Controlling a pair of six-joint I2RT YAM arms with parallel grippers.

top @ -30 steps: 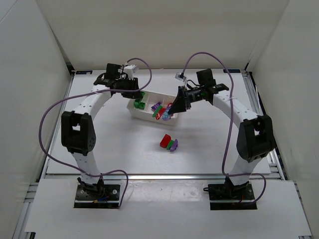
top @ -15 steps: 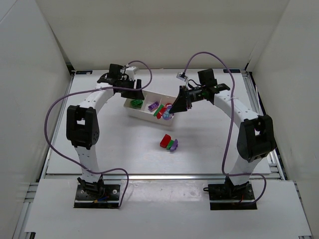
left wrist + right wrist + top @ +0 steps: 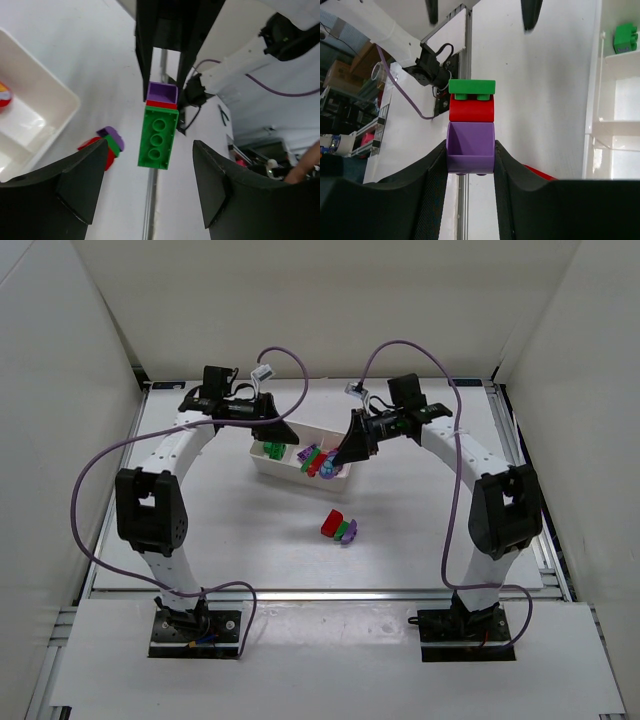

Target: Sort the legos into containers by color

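Where the two arms meet near the top centre of the overhead view, a shallow white rectangular plastic tray with three compartments (image 3: pixel 280 471) sits on the white table (image 3: pixel 200 520). The right gripper (image 3: pixel 470 147) is clamped tight on a stack of three small plastic bricks (image 3: pixel 471 115). Its black fingers press both sides of the purple brick (image 3: pixel 470 155) at the near end, with a red brick (image 3: pixel 471 107) next and a flat green brick (image 3: pixel 472 86) at the far end. In the overhead view this gripper hangs at the right end of the tray.

The left gripper (image 3: pixel 150 144) stands wide apart and has hold of nothing. In its own camera the stack fills the middle of the frame, green end nearest, with a clear gap between it and each dark finger (image 3: pixel 80 185).

Inside the tray, a small green brick (image 3: pixel 270 449) lies in the left compartment. To its right, a purple brick lies in the middle compartment and a few reddish pieces at the right end. Below the tray, near the centre of the overhead frame, a loose cluster of red, green and purple bricks (image 3: pixel 338 527) rests on the table, well apart from both grippers.
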